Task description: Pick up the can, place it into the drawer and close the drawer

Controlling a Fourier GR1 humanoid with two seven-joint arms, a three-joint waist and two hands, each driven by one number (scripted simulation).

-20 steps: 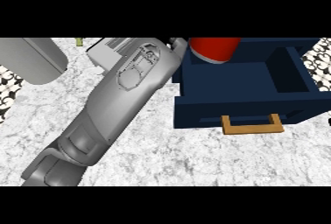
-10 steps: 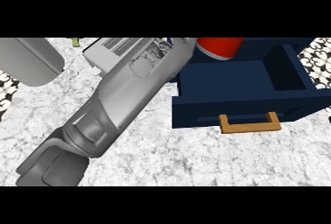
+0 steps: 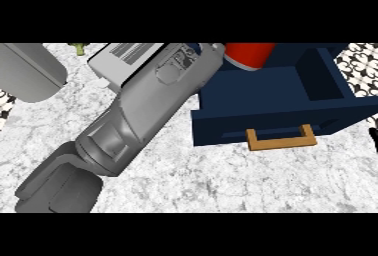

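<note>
Seemingly at the placing step, the red cylindrical can [image 3: 249, 55] sits over the open navy drawer's [image 3: 280, 107] back, the hand's fingers hidden so I cannot tell their state; lowering comes next.

One view only, from the robot's head, aimed steeply down at the marbled surface [image 3: 244, 180] w/ no 2nd cam to overlap. Close range: a grey forearm [image 3: 140, 120] runs diagonally from lower left to top centre and fills much of the frame. The open blue drawer [image 3: 273, 95], wooden handle [image 3: 281, 138] toward the cam, sits at upper right, cut by the top edge.
</note>
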